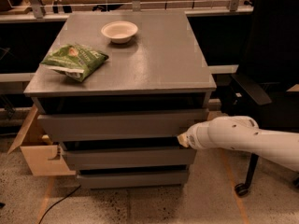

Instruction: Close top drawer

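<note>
The top drawer [119, 124] is a wide plain grey front panel just under the grey cabinet top [154, 64]. It stands out a little, with a dark gap above it. My white arm reaches in from the right. The gripper [181, 139] is at the right end of the top drawer's front, at its lower edge, touching or almost touching it. Two more grey drawer fronts sit below: the middle one [128, 157] and the bottom one [133, 178].
A green snack bag [74, 60] and a white bowl [119, 31] lie on the cabinet top. An open cardboard box [35, 150] stands on the floor at the left. A black office chair [264, 83] stands at the right. A black cable [58, 204] runs on the floor.
</note>
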`<state>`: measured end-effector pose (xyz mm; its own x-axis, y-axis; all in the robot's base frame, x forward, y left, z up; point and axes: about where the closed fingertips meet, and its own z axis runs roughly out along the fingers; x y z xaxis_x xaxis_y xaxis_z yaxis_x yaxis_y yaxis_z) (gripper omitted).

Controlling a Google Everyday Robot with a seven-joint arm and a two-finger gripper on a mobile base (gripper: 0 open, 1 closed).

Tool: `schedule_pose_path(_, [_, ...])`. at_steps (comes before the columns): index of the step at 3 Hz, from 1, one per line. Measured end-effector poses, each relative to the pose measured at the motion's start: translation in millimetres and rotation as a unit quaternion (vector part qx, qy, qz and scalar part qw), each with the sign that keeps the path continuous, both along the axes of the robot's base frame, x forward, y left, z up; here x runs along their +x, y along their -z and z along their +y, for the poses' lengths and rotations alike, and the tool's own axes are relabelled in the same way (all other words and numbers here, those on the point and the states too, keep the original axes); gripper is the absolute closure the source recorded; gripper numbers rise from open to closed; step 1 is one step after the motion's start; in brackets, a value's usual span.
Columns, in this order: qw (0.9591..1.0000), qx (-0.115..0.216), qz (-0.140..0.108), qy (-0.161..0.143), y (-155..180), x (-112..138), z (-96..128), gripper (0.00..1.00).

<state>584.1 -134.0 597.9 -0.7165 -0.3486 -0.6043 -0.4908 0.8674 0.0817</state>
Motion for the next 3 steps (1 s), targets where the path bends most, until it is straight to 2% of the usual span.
schedule_pose_path(1, [0.9991,0.004,0.041,0.011,12.7,-32.8,-17.2,1.00])
schedule_pose_path(2, [0.9969,0.006,0.068,0.040,16.2,-71.4,-40.9,1.00])
schedule_pose_path(3, [0.9951,0.011,0.083,0.053,17.2,-97.2,-54.1,1.00])
